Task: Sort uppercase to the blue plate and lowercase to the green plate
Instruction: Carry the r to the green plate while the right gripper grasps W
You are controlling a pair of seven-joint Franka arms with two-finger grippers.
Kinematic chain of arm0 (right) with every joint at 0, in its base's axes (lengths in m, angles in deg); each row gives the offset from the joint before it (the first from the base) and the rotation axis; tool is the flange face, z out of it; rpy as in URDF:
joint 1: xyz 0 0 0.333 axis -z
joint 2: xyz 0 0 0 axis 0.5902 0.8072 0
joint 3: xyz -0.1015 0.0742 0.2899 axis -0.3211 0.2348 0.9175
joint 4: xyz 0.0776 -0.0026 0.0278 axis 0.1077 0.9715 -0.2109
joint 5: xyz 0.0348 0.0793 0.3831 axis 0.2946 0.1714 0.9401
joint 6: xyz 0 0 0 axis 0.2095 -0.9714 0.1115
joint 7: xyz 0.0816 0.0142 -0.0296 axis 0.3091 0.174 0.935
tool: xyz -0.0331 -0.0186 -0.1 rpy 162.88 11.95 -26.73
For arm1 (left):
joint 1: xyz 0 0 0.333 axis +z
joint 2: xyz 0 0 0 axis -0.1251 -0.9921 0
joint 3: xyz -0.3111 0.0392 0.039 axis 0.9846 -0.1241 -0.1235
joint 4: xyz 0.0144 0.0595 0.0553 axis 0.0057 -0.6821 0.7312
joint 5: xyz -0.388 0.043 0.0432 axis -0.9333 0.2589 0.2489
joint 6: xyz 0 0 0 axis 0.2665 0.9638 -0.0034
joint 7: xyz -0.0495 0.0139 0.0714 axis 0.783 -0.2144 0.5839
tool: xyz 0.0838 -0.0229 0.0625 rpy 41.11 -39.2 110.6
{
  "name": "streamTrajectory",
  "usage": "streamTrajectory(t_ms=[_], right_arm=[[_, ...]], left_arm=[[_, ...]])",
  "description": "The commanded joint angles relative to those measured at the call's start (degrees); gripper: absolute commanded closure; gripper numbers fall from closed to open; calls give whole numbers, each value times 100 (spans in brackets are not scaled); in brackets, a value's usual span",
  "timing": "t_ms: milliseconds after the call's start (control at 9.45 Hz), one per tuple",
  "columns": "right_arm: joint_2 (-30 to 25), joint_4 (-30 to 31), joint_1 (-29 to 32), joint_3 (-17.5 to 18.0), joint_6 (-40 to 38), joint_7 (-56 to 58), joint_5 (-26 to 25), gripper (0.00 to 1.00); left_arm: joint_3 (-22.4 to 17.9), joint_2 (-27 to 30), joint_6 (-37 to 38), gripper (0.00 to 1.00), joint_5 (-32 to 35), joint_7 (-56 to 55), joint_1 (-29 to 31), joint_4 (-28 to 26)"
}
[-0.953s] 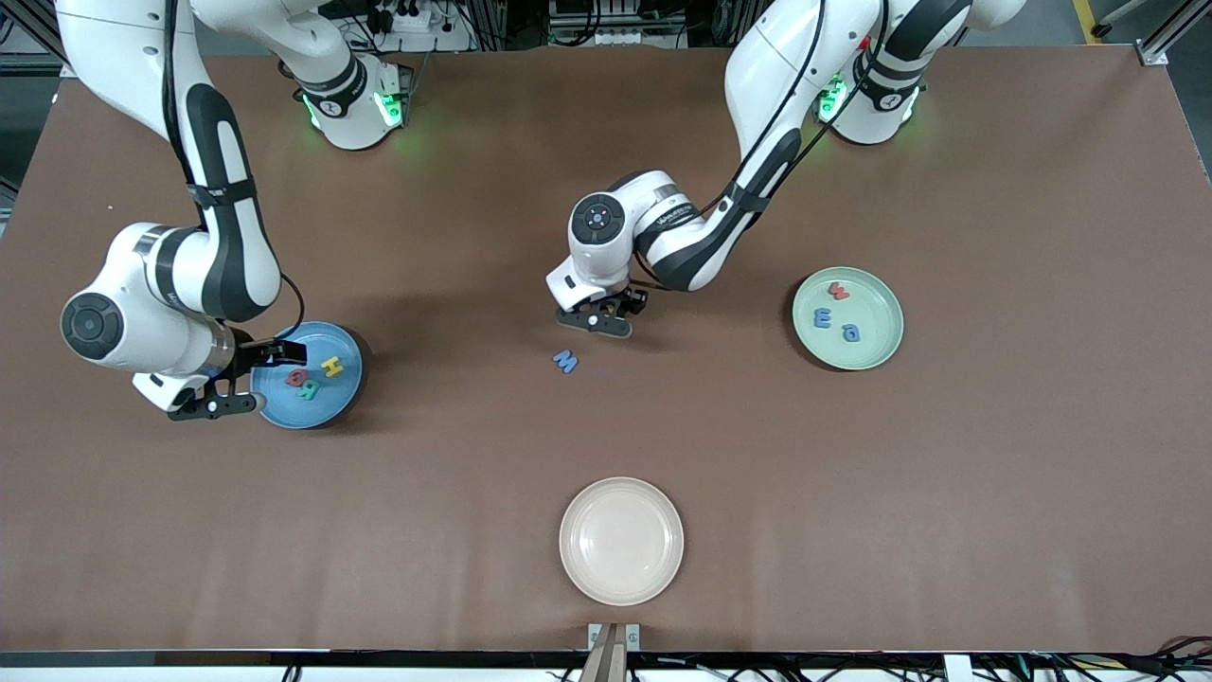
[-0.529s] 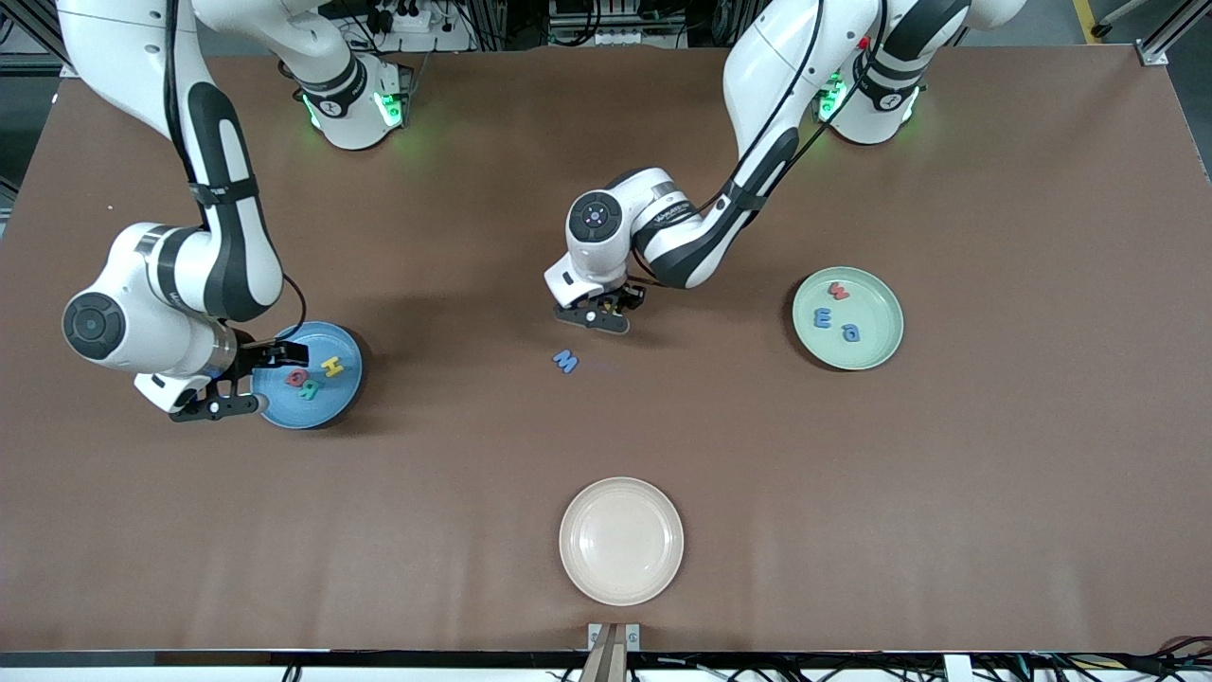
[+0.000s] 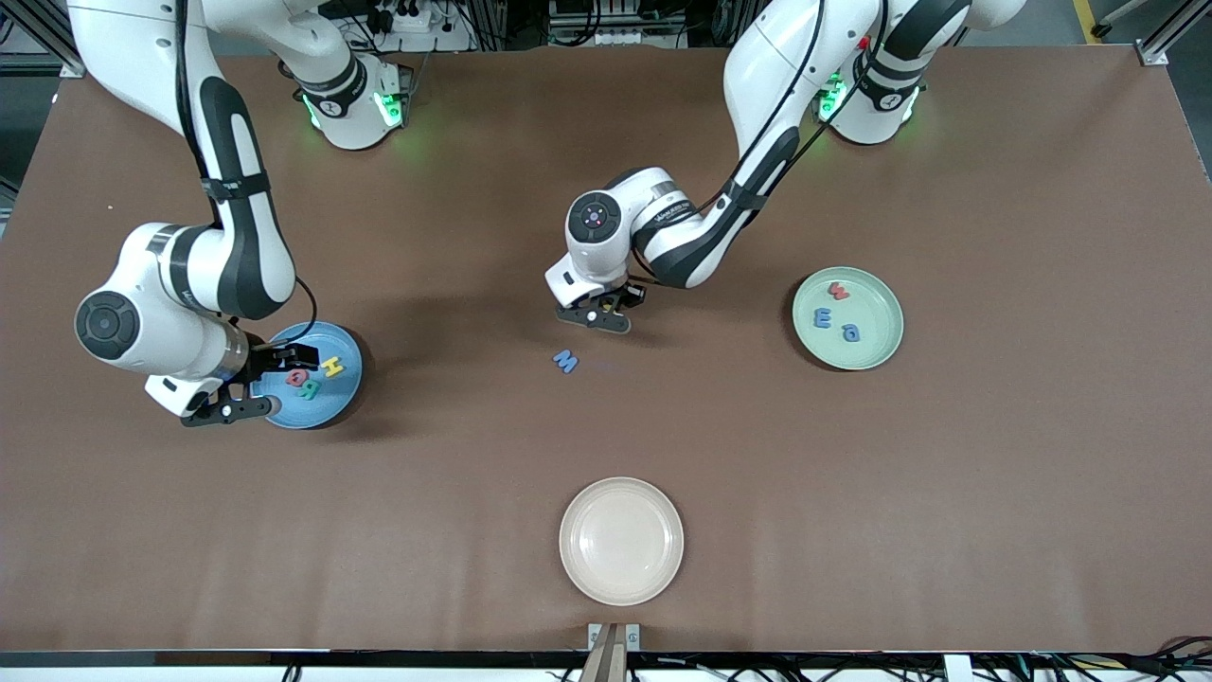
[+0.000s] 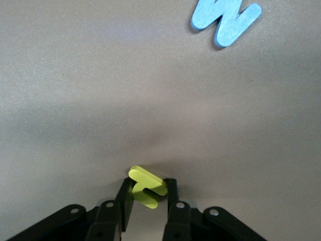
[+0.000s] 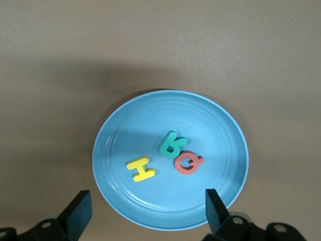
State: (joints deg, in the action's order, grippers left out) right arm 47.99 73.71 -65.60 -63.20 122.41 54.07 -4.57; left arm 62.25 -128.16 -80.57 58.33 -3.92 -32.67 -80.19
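While pinching the small yellow foam h (image 4: 147, 187) between narrow black fingers of the left gripper (image 4: 146, 197) near the flat blue foam M (image 3: 565, 361); hovering wide-spread, the right gripper (image 5: 147, 210), over the round ridged sky-blue plate (image 5: 115, 150).

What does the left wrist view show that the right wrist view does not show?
Only the left wrist view shows the left gripper, its jaws shut on a small yellow letter, and the blue M lying on the table.

Only the right wrist view shows the blue plate with the yellow H, teal R and red Q in it, and the right gripper over it, jaws open.

Both show the bare brown table.
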Motion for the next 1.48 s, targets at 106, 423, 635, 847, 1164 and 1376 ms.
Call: streamTrajectory(t_ms=[106,423,635,847,1164,1376], right_arm=[[-117,-62,25,15,-75,1,99,0],[-38,-377,-150,15,-119,-51,222,0],[154,-711,-500,59,-93,-122,222,0],[436,-1063,-634,627,126,-122,249,0],[997,-1256,-730,1507,1074,-149,782,0],[1402,-1476,-1264,1589,1357,-585,742,0]], left_arm=[[42,113,194,100,-90,89,109,-16],[33,298,230,100,-168,922,556,27],[24,482,492,100,-169,1519,890,19],[7,667,878,100,-99,2160,1276,1],[-46,1131,1554,100,-72,3557,1821,-60],[-195,1431,1671,100,-72,4210,2182,-296]])
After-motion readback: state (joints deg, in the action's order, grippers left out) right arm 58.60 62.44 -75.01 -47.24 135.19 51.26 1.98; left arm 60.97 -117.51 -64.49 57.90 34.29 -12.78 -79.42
